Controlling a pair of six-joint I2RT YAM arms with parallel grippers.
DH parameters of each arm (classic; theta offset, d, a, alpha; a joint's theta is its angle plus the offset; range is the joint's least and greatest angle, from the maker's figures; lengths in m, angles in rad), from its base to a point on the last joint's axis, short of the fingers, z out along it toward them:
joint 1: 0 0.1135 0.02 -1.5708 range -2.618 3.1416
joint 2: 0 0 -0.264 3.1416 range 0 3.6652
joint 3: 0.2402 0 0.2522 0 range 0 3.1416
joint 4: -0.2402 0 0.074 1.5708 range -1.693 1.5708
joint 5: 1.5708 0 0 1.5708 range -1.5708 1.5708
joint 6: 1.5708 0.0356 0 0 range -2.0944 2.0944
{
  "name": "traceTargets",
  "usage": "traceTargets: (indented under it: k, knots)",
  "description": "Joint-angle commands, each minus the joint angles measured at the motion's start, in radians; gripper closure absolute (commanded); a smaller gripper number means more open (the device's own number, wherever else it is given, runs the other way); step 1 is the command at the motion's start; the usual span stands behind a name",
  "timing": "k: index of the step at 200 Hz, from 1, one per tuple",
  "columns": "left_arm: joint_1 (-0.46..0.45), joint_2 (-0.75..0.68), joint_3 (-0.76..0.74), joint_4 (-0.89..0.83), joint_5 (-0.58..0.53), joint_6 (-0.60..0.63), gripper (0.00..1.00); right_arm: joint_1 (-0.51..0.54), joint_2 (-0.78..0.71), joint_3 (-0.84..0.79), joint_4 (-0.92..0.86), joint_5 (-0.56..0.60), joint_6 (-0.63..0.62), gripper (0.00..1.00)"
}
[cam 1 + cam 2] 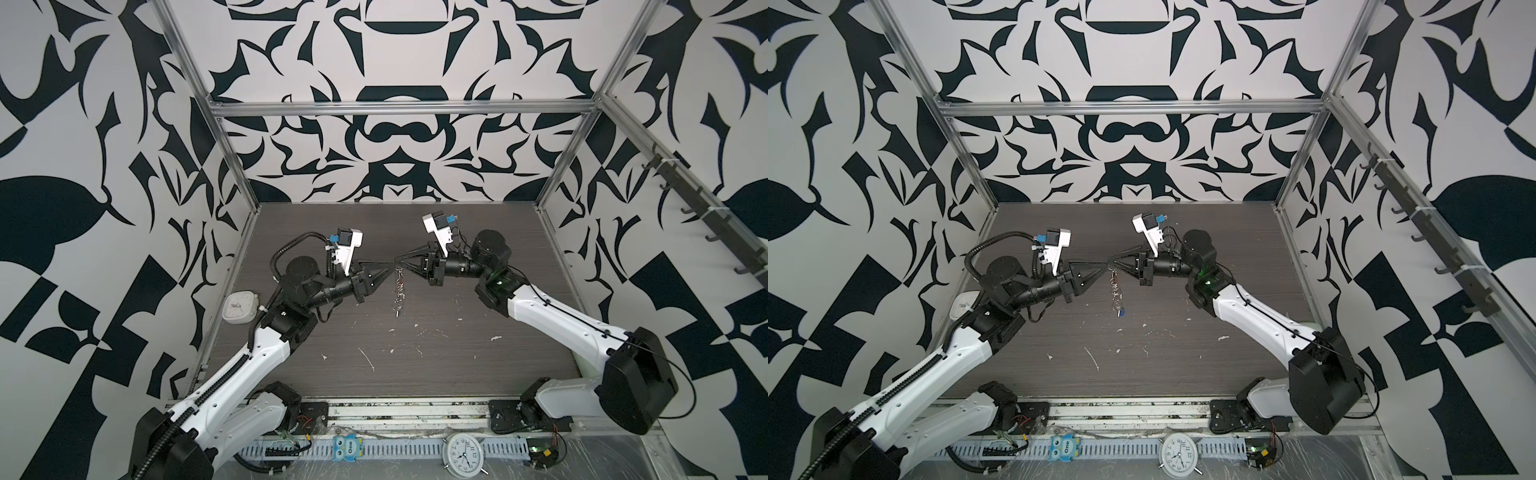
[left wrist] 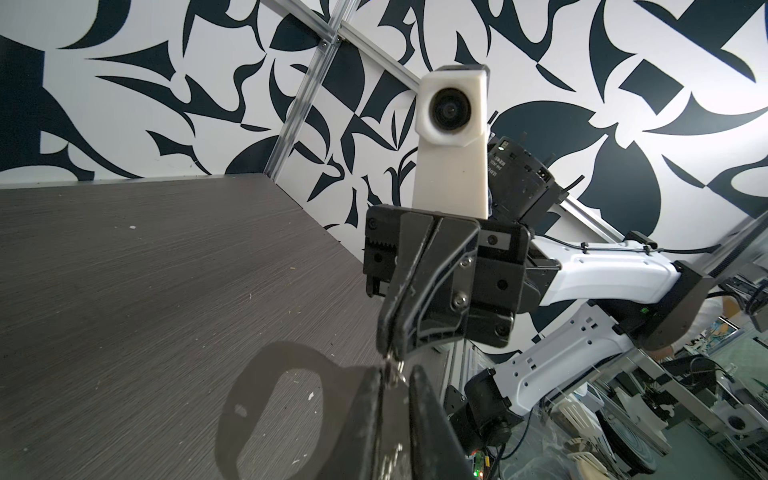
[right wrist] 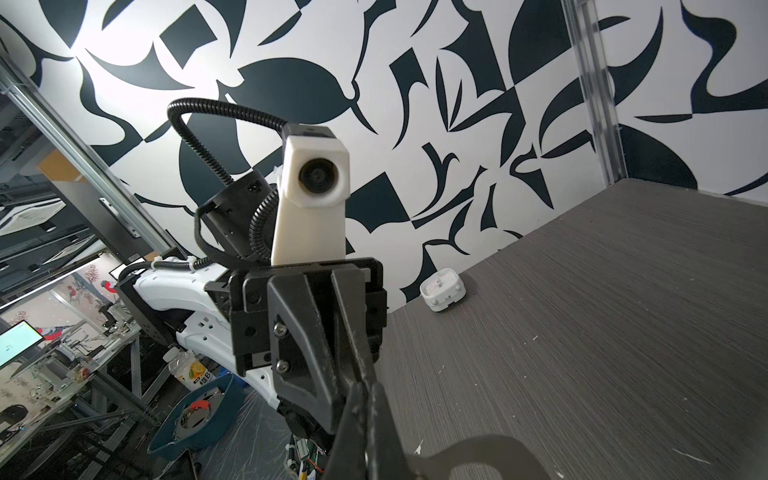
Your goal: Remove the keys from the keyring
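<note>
Right gripper [image 1: 397,262] clamped tight on top of keyring [image 1: 400,286]. The clip chain hangs straight below its tips, with the blue-tagged key [image 1: 1121,311] at the bottom end. Left gripper [image 1: 390,267] is tip-to-tip with it, jaws down to a narrow slit at the keyring's top; can't tell if it grips. Underneath is a dark wood-grain table [image 1: 457,374] with white scraps. Patterned walls and frame posts [image 1: 232,166] sit well outboard of both grippers. Square white clock [image 1: 240,307] by the left arm's elbow. Bare table all round the tips.
</note>
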Motion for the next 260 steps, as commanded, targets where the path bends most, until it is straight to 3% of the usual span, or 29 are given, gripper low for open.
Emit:
traceTargets:
  k: [1, 44, 81, 103, 112, 167, 195, 234, 260]
  knots:
    - [-0.007, -0.010, -0.012, 0.030, 0.019, 0.002, 0.83, 0.014, -0.042, 0.016, 0.079, 0.004, 0.013, 1.00]
    - [-0.013, -0.007, -0.013, 0.045, 0.024, -0.007, 0.80, 0.026, -0.046, 0.021, 0.079, 0.012, 0.012, 1.00]
    - [-0.017, -0.006, -0.014, 0.049, 0.022, -0.010, 0.93, 0.036, -0.046, 0.021, 0.083, 0.021, 0.011, 1.00]
    - [-0.019, -0.012, -0.018, 0.050, 0.013, -0.011, 0.94, 0.038, -0.051, 0.019, 0.084, 0.028, 0.012, 1.00]
    - [-0.019, -0.014, -0.017, 0.052, 0.011, -0.014, 1.00, 0.039, -0.051, 0.019, 0.088, 0.031, 0.013, 1.00]
    - [-0.040, -0.075, -0.048, 0.072, -0.085, -0.014, 1.00, 0.060, -0.060, 0.002, 0.116, 0.084, 0.045, 1.00]
    - [-0.052, -0.116, -0.067, 0.076, -0.143, -0.004, 1.00, 0.061, -0.090, -0.023, 0.141, 0.136, 0.071, 0.76]
    - [-0.059, -0.147, -0.083, 0.080, -0.185, -0.004, 1.00, 0.062, -0.154, -0.066, 0.151, 0.225, 0.085, 0.61]
    - [-0.060, -0.169, -0.094, 0.079, -0.200, 0.003, 1.00, 0.064, -0.235, -0.120, 0.089, 0.410, 0.095, 0.48]
